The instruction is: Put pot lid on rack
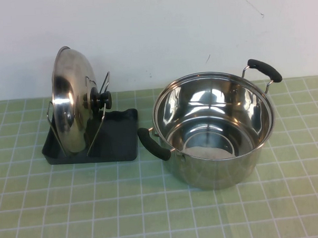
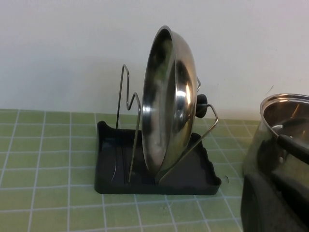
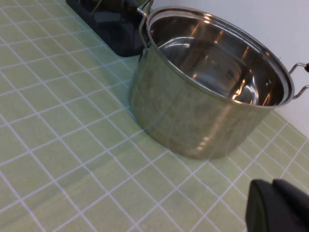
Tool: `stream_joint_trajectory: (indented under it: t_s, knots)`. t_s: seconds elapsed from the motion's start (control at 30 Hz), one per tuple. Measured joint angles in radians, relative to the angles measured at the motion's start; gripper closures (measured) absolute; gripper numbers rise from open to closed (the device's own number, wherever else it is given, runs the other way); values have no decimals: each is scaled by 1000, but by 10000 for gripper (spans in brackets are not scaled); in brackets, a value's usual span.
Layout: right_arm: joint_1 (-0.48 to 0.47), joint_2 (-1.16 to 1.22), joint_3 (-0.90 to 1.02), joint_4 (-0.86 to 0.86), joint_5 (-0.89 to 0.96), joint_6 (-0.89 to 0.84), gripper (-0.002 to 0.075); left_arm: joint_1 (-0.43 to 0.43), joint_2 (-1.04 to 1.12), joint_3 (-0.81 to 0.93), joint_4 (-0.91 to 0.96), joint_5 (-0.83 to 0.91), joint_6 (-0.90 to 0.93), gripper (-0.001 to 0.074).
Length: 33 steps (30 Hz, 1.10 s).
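We see the lid [image 1: 71, 101] standing on its edge in the rack [image 1: 120, 139], nearly upright, with a slight lean. It sits between the 2 wire loops [image 2: 126, 104] of the rack, and its black knob [image 1: 101, 99] points toward the pot [image 1: 215, 129]. In the left wrist view the lid [image 2: 169, 101] shows its hollow shiny inner side toward the free loop, and its lower edge rests in the dark tray of the rack [image 2: 108, 181]. One wire runs up along its domed side, close below the knob [image 2: 201, 105].

The rack stands on the left part of the table [image 1: 152, 214], which has a green cover with white grid lines. The pot stands just beside the rack on the right, open, and its near black handle [image 1: 151, 144] comes close to the corner of the tray. The other handle [image 1: 265, 69] is on the far right side. In the right wrist view the pot [image 3: 203, 92] fills the middle and a part of the rack [image 3: 113, 26] shows behind it.

The high view shows no arm over the table. We see only a dark piece of the left gripper [image 2: 275, 203] at the corner of its own view, beside the pot, and a dark piece of the right gripper [image 3: 277, 207] at the lower right corner of its own view. The fingers of both are pressed together, with nothing between them
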Motion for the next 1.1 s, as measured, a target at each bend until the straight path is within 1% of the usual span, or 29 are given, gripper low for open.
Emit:
stream_joint_trajectory:
  t_s: [0.13, 0.2, 0.33, 0.43, 0.57, 0.77, 1.1]
  knots:
    - [0, 0, 0, 0, 0, 0, 727, 0, 0, 5, 0, -8, -4, 734]
    - [0, 0, 0, 0, 0, 0, 727, 0, -5, 32, 40, -73, -7, 734]
    - [0, 0, 1, 0, 0, 0, 727, 8, -19, 135, 211, -260, -15, 735]
    - [0, 0, 5, -2, 0, 0, 727, 10, -62, 231, 268, -306, -47, 735]
    - [0, 0, 5, -2, 0, 0, 727, 10, -154, 339, 307, -257, -138, 735]
    - [0, 0, 5, -2, -3, 0, 727, 10, -183, 348, 380, -76, -270, 735]
    - [0, 0, 5, -2, -3, 0, 727, 10, -187, 346, 401, -61, -296, 735]
